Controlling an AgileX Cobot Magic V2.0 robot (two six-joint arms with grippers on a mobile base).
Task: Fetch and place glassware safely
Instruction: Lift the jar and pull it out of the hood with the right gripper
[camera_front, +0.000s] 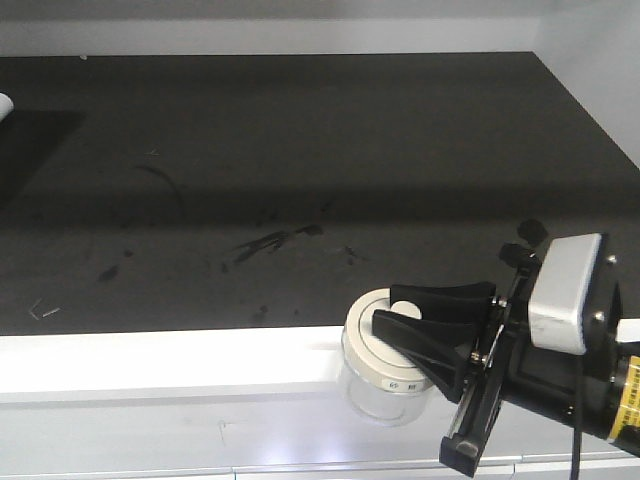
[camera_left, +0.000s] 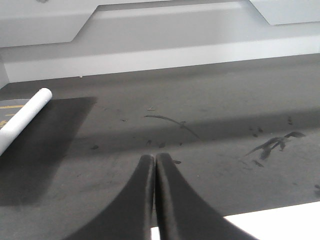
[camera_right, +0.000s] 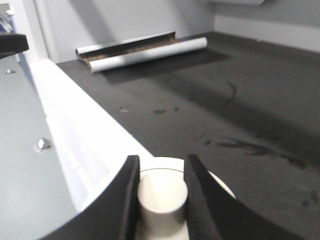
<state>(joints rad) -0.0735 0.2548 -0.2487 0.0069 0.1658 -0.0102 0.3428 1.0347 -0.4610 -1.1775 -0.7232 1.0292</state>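
Note:
The glassware (camera_front: 385, 372) is a squat clear jar with a cream-white lid (camera_right: 215, 181) and a central knob (camera_right: 162, 196). In the front view it sits at the near white edge of the dark table, right of centre. My right gripper (camera_front: 388, 308) reaches in from the right and is shut on the knob; in the right wrist view the gripper (camera_right: 162, 159) has a black finger pressed on each side of it. Whether the jar rests on the ledge or hangs just above it is unclear. My left gripper (camera_left: 152, 158) is shut and empty above the dark mat, and is absent from the front view.
A dark scuffed mat (camera_front: 300, 180) covers the table, bordered by a white front ledge (camera_front: 150, 360). A rolled white sheet (camera_right: 150, 50) lies at the far left end, also seen as a tube (camera_left: 25, 116). Grey walls close the back and the right side (camera_front: 600, 70).

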